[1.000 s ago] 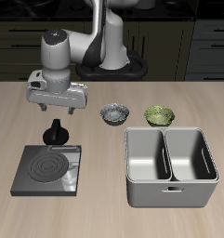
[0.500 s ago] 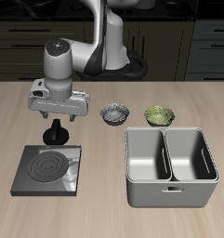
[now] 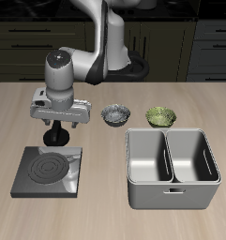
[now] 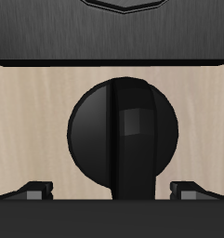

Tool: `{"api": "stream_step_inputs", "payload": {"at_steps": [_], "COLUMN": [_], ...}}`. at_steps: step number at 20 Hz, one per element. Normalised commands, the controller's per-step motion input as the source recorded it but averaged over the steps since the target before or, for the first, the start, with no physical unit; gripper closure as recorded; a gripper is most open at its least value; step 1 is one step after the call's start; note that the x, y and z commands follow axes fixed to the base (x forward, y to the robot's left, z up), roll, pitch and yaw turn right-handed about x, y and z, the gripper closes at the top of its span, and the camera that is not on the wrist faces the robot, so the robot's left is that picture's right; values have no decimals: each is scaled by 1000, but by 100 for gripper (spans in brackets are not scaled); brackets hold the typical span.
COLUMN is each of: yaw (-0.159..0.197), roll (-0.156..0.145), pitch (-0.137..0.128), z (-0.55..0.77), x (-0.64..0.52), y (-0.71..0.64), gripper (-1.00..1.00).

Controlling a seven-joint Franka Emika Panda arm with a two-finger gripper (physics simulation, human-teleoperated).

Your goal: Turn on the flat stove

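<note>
Exterior view, starting at the front edge: the stove sits low and flat near the front of the table, dark grey with ring burner on top. Beside it, also close to the front, there's a grey metal bin with two compartments.

Going back from the stove, its black knob stands at the stove's rear edge, and the gripper hangs right over it, pointing straight down. The fingers look like they come down on either side of the knob, but from this angle I can't tell if they touch it.

Further back, past the bin, two small bowls sit on the wood: a grey one and a green one next to it, apart from each other. Behind all that is the arm reaching forward from its base at the back.

The wrist view fills up with the knob, round with a raised bar across the middle. The fingertips show at each side of it, spread wide with clear gaps to the knob, so it's open and not gripping anything. The stove's dark body is right beyond the knob.
</note>
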Motion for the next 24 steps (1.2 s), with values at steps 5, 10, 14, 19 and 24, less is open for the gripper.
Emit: {"api": "stream_step_inputs", "payload": {"at_steps": [5,10,14,19,24], "yaw": [-6,-8,-29,-10,5], "roll": [-11,-22,20,20,8], "pitch": [24,14,19,-9,-5], "z": [-174,-93,-60,-6,26], "x": [-39,-73,-103,-155,-112], "y": [-134,-155,-35,36,26], "gripper": [-100,-100,-100,100,100]}}
